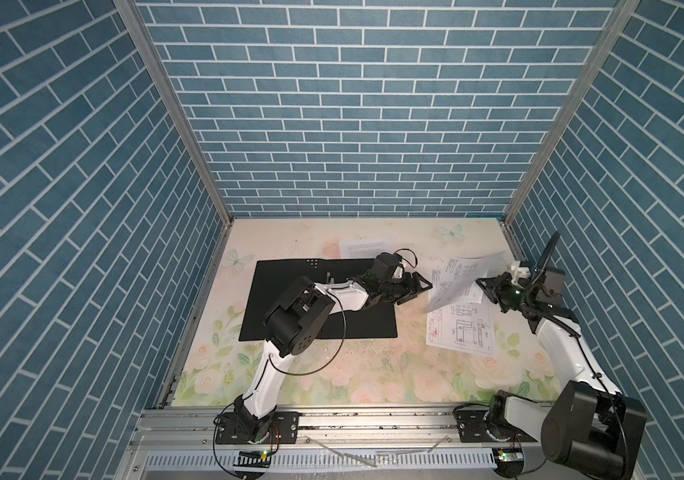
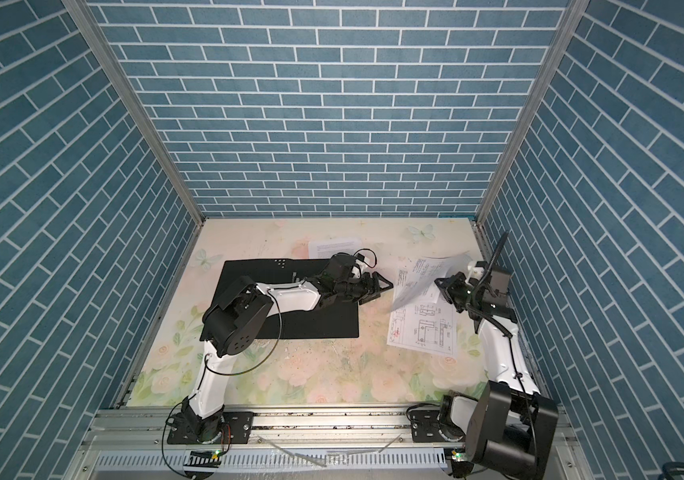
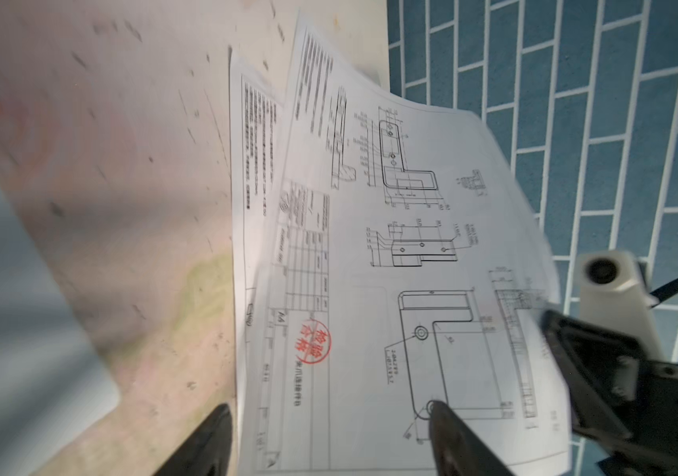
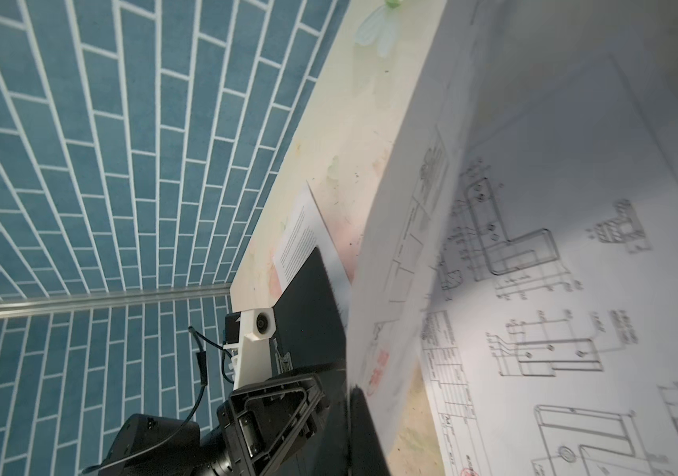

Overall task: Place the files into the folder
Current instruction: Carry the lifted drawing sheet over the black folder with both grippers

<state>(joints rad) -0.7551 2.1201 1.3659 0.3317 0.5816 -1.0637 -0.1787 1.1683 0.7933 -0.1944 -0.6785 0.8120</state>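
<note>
Folder (image 1: 357,324) lies open, black inside up, left of centre, with no sheet in it. Text sheet (image 1: 367,248) lies at its far edge, perhaps tucked under. Flat sheet (image 1: 461,332) rests to the right. Above it, the right gripper (image 1: 482,286) is clamped on the lifted sheet (image 1: 456,282). The left gripper (image 1: 417,286) hangs nearby, jaws apart and empty. All three files are yet to go in.

My left arm (image 1: 340,297) and right arm (image 1: 560,345) read as white shells between fat black joint housings. Each is screwed through a black plate (image 1: 286,428) onto the aluminium rail (image 1: 373,419). Black cables (image 1: 550,250) loop off both. Farthest from the rail, the left gripper (image 1: 417,291) and right gripper (image 1: 482,286) are black triangular frames, with white camera mounts (image 1: 519,272) beside them.
</note>
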